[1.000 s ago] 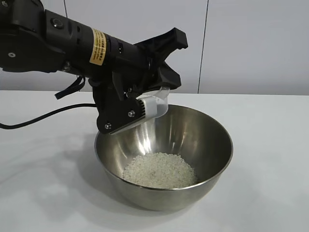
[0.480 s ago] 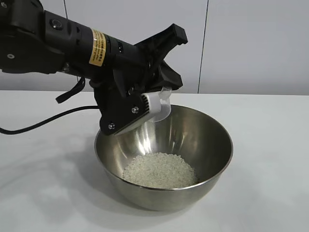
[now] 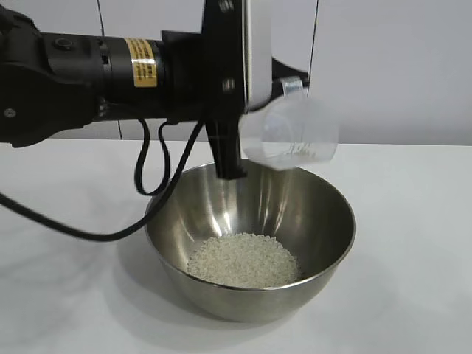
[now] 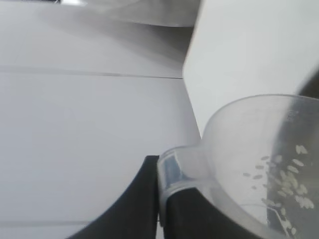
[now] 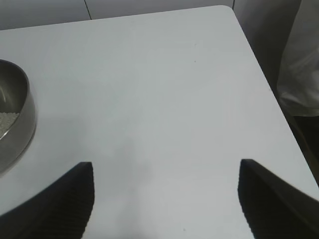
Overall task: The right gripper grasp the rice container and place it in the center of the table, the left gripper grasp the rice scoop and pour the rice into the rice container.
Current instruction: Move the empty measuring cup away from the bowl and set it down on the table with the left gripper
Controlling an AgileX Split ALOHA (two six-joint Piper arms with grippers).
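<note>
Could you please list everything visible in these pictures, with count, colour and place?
Bowl: one, shiny steel, on the table.
Rice: one white heap, in the bowl's bottom; a few grains cling inside the cup.
Cup: one, clear plastic, held above the bowl's far rim.
Table: one, white, under everything.
Cable: one, black, hanging from the left arm in the air.
Left gripper: one, black, shut on the cup's handle.
Right gripper: one, black, open above bare table beside the bowl.

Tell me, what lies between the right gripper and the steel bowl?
Only bare table lies between the right gripper and the rice container, as the right wrist view shows.
</note>
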